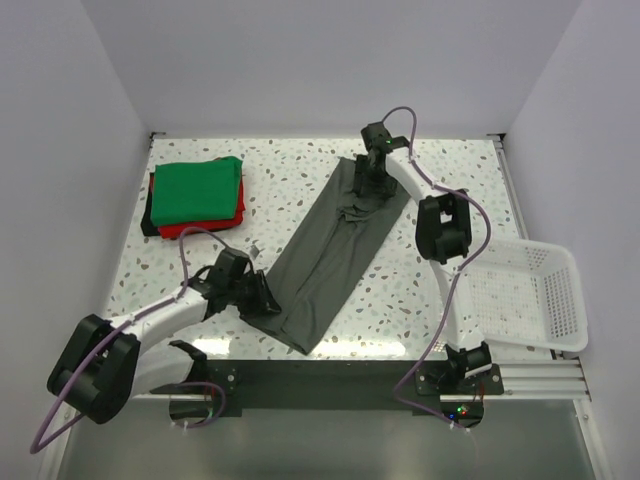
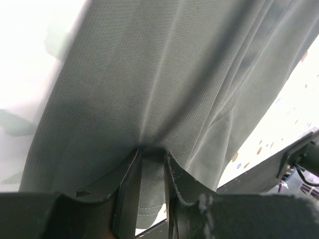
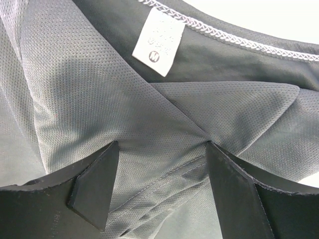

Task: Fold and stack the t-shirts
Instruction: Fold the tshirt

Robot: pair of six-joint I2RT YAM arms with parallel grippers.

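Your left jaws sit part open over the charcoal-grey cloth t-shirt (image 1: 335,250) at its near end, diagonal on the counter (image 1: 290,170) — right jaws gape over the collar (image 3: 224,37); lift now and you come up empty.

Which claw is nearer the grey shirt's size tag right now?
Right. The right claw sits open at the collar, with the tag just ahead of it. The left claw sits part open over the grey shirt at its opposite, near end.

light: bright, even | glare: left wrist view — background blown white | shadows: soft
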